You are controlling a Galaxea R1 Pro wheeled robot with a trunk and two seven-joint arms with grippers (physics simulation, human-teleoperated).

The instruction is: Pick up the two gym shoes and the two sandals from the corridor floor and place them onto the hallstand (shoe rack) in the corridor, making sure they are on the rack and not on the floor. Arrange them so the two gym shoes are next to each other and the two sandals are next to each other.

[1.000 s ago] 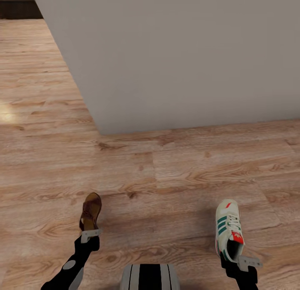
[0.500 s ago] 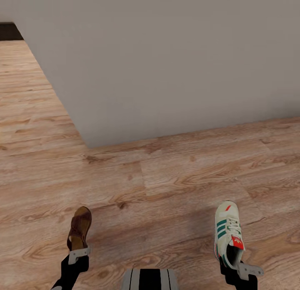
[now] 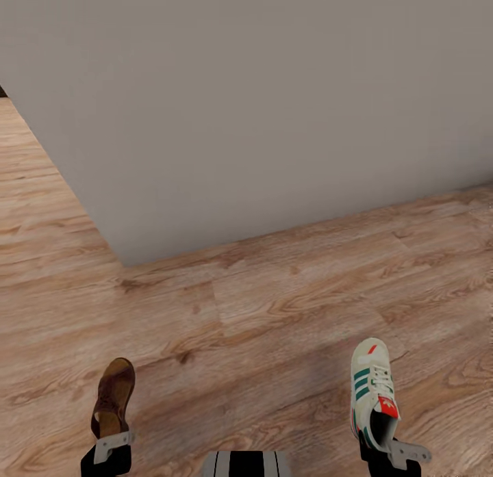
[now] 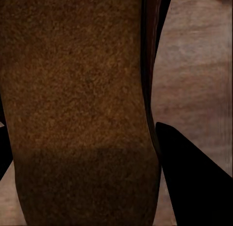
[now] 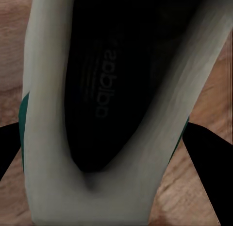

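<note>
Head view: the left gripper (image 3: 109, 444) sits at the lower left edge of the frame, pinching the heel end of a brown sandal (image 3: 114, 396) whose toe points toward frame top. The right gripper (image 3: 392, 449), lower right, is clamped on the heel of a white gym shoe (image 3: 373, 391) with green stripes and a red tongue patch, toe also toward frame top. Both shoes are held above the corridor floor (image 3: 274, 313). A plain grey wall (image 3: 260, 100) covers the upper frame. Left wrist view: tan footbed of the sandal (image 4: 77, 104) between dark fingers (image 4: 194, 182). Right wrist view: dark opening of the gym shoe (image 5: 107, 90), fingers (image 5: 206, 158) at both sides.
</note>
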